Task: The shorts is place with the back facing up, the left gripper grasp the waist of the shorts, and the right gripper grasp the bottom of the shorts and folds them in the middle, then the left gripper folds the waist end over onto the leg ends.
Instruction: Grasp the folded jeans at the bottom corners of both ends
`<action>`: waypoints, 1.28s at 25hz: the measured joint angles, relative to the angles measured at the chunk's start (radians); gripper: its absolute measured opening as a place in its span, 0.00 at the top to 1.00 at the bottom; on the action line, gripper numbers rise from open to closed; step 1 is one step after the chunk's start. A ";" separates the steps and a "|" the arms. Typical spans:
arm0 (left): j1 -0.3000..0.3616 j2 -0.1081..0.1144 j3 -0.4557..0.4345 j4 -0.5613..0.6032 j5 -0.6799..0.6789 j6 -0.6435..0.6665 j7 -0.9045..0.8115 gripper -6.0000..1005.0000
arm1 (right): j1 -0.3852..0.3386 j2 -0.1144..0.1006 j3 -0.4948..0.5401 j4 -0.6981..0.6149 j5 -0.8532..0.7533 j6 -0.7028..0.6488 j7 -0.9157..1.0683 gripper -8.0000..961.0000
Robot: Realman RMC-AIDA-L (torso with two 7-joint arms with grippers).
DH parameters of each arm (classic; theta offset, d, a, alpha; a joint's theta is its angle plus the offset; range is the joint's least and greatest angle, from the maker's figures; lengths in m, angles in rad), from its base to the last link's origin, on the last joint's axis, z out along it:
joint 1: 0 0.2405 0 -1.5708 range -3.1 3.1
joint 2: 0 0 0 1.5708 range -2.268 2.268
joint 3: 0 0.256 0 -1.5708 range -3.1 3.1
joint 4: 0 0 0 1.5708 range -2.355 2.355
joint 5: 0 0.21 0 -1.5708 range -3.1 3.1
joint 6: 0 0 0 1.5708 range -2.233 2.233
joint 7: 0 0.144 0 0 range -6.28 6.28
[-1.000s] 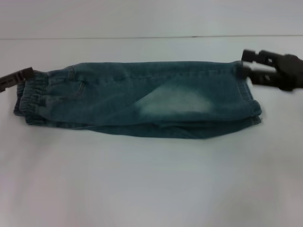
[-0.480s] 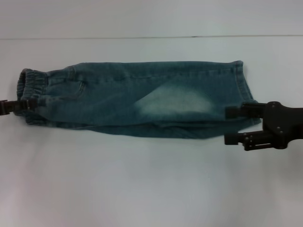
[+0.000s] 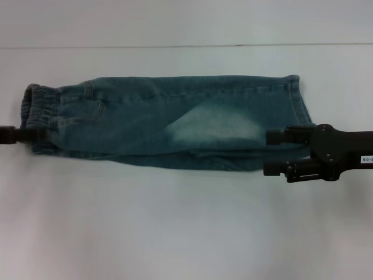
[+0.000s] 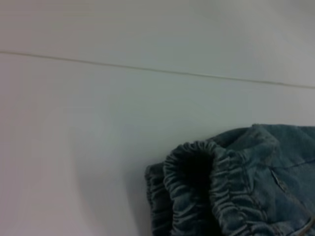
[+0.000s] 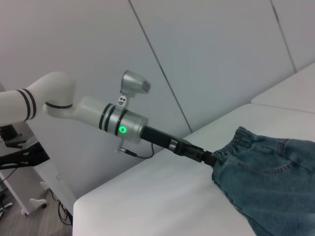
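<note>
Head view: right claw [image 3: 274, 153] (white label unreadable) spread at shorts [image 3: 175, 122] hem; left claw [image 3: 35, 135], can't tell.

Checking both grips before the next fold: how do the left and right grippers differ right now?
The left gripper meets the gathered waist; the right gripper sits at the straight leg hems. Only its tip shows; the right shows spread fingers and a white label. Both are black, but only the left is low on the table.
</note>
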 joint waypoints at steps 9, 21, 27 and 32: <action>-0.033 -0.017 0.085 -0.024 0.007 -0.124 -0.007 0.06 | 0.017 0.000 0.001 0.033 0.000 0.020 0.002 0.01; -0.041 -0.015 0.088 -0.057 0.048 -0.165 -0.008 0.08 | 0.033 0.010 -0.001 0.038 0.001 0.057 0.002 0.02; -0.043 -0.021 0.089 -0.049 0.043 -0.144 0.005 0.10 | 0.041 0.012 0.000 0.041 0.003 0.077 0.002 0.02; -0.032 -0.034 0.088 -0.027 0.014 -0.150 0.020 0.21 | 0.046 0.011 0.001 0.050 0.002 0.085 0.002 0.01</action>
